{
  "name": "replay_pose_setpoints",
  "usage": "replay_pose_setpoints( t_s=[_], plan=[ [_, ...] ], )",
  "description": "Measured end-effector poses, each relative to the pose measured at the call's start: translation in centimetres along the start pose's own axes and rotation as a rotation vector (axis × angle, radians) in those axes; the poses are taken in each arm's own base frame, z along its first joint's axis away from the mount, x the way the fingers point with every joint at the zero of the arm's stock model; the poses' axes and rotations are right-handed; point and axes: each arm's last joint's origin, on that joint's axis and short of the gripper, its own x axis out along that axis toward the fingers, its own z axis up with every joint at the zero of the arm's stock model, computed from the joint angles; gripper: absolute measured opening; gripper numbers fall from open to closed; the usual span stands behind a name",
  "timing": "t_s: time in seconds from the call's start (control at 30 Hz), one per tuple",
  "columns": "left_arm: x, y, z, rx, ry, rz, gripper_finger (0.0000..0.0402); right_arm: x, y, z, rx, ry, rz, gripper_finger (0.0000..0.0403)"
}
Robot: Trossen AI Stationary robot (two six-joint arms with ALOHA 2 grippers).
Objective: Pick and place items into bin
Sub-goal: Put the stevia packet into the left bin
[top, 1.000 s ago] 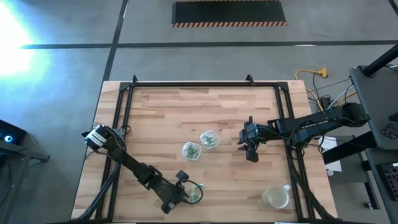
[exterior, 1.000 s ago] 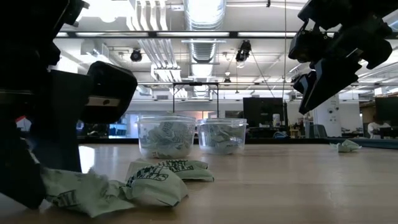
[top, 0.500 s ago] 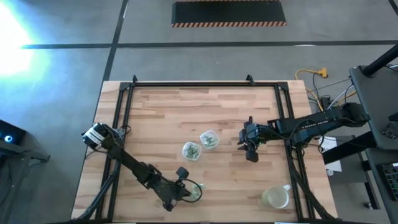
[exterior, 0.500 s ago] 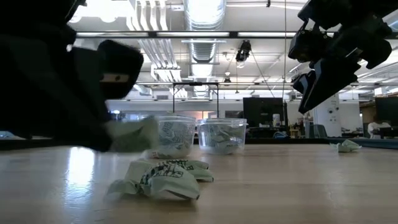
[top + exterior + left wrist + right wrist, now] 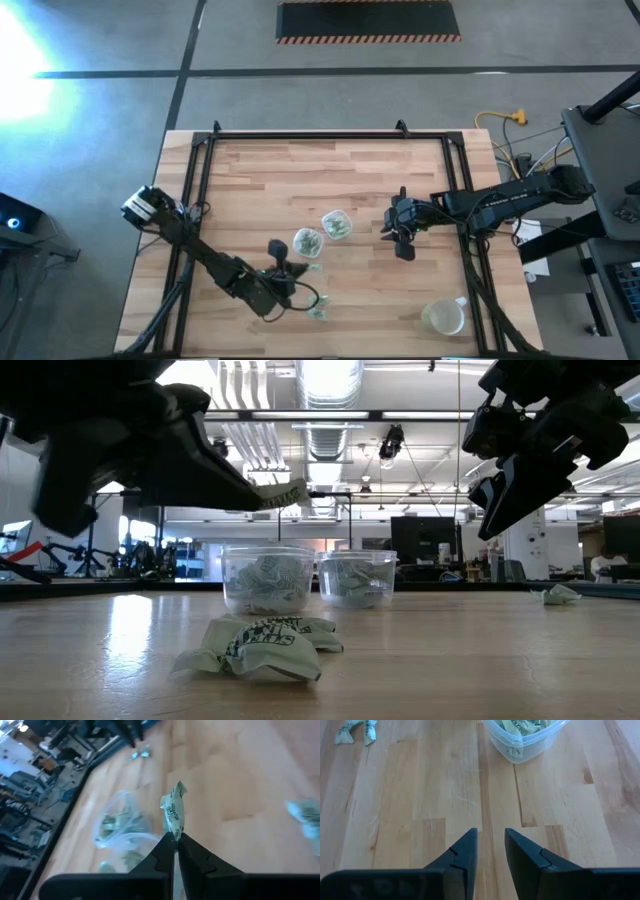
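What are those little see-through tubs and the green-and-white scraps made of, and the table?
Tubs: apparently thin clear plastic; their contents show through. Scraps: seemingly printed paper or film wrappers, crumpled, with green lettering. Table: pale wooden strips joined butcher-block style, smooth with a slight sheen.

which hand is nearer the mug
Right. The right hand hangs over the table up and left of the mug; the left hand, pinching a wrapper, is far across the table.
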Motion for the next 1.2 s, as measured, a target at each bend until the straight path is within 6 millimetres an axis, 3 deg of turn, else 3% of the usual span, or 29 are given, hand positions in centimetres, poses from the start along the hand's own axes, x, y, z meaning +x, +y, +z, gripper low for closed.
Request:
replay_pose_setpoints(
  t_s=[0.53,1.2],
  plan=[
    [2.8,3.5,-1.1,-0.050,0.140,-0.007,0.0002,0.0,0.0,0.1,0.000,-0.006,0.001,0.0086],
    [2.5,4.2,-1.5,-0.044,0.203,0.011,0.0002,0.0,-0.1,0.1,0.000,-0.016,-0.026,0.0079]
  ],
)
